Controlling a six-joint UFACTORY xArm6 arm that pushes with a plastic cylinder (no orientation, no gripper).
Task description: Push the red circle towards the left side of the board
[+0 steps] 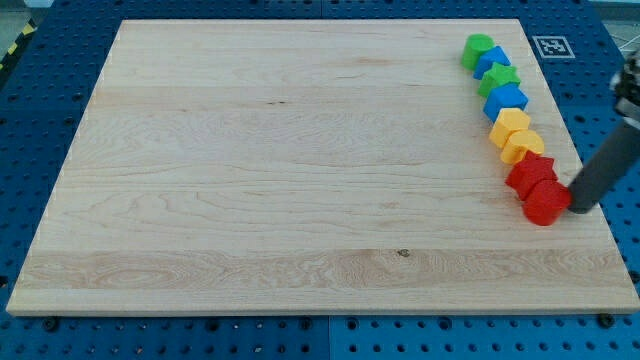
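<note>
The red circle point(545, 203) lies near the board's right edge, at the bottom end of a line of blocks. My tip point(579, 209) is just to its right, touching or nearly touching it. A red star-like block point(529, 174) sits just above and to the left of the circle, touching it. The dark rod slants up to the view's right edge.
The line of blocks runs up the right side: two yellow blocks point(522, 146) point(509, 124), a blue block point(507, 99), a green star point(499, 78), a blue block point(493, 60) and a green block point(477, 49). The wooden board point(280, 160) lies on a blue pegboard.
</note>
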